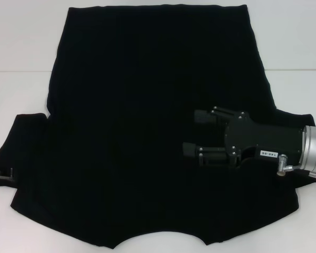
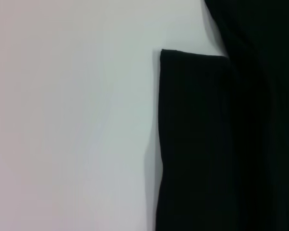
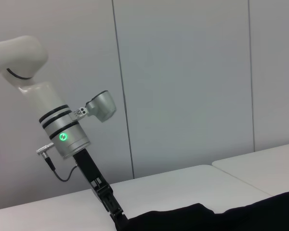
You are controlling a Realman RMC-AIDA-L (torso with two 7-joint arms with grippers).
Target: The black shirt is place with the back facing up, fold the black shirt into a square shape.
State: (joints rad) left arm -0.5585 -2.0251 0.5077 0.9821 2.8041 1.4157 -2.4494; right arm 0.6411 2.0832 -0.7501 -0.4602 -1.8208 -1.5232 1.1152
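Observation:
The black shirt [image 1: 147, 121] lies spread flat on the white table [image 1: 21, 47], with its curved neckline at the near edge. My right gripper [image 1: 196, 134] hovers over the shirt's right half, pointing left, open with nothing between its fingers. My left gripper [image 1: 2, 174] sits at the outer edge of the left sleeve [image 1: 29, 153]. The right wrist view shows the left gripper [image 3: 116, 216] reaching down to the edge of the shirt [image 3: 260, 214]. In the left wrist view the sleeve [image 2: 192, 144] lies flat with a square corner on the table [image 2: 72, 120].
Bare white table surface [image 1: 295, 42] surrounds the shirt on the left, right and far sides. A seam line in the table [image 1: 21, 71] runs across behind the sleeves. A grey panelled wall [image 3: 183, 72] stands behind the table.

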